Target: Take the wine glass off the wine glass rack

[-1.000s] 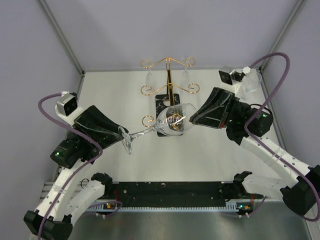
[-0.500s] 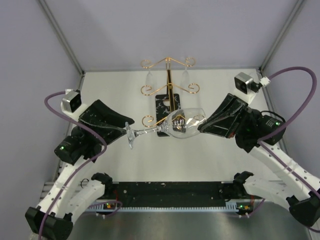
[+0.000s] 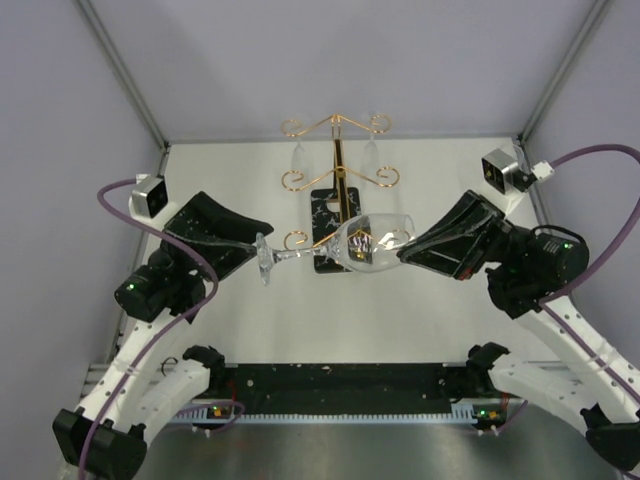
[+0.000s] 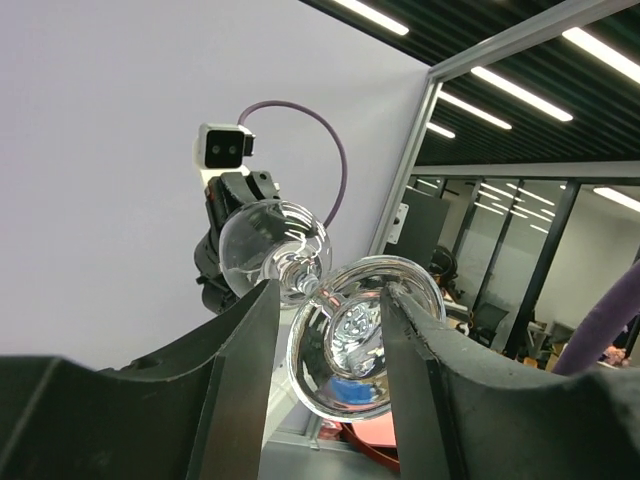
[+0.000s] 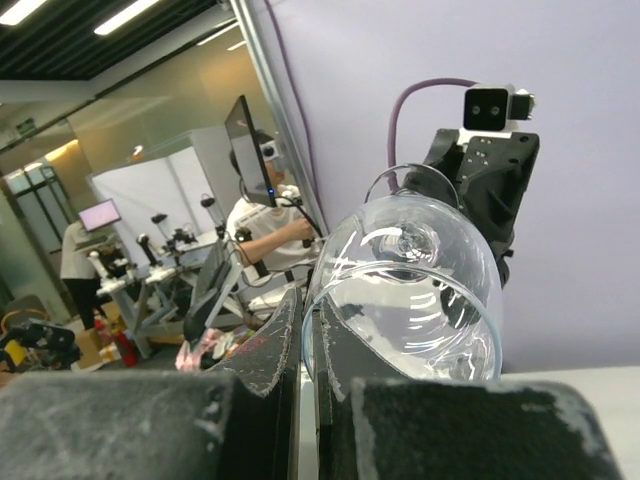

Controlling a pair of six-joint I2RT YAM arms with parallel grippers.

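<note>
The wine glass (image 3: 370, 240) lies on its side in the air in front of the rack, stem pointing left. My right gripper (image 3: 405, 250) is shut on the bowl's rim, one finger inside and one outside, as the right wrist view (image 5: 308, 310) shows on the clear bowl (image 5: 410, 290). My left gripper (image 3: 258, 240) is opening around the round foot (image 4: 365, 350), which sits between its fingertips (image 4: 328, 300). The gold wire rack (image 3: 338, 150) stands behind on its black marble-look base (image 3: 330, 205).
Two more clear glasses (image 3: 297, 155) (image 3: 369, 150) hang upside down from the rack's rear arms. Grey walls and metal frame posts (image 3: 125, 80) close in the table at the back and sides. The black arm-mount bar (image 3: 340, 385) runs along the near edge.
Both grippers moved with the glass between them: it shifted right and away from the near edge, and now lies more level. The right arm drew back to the right.
</note>
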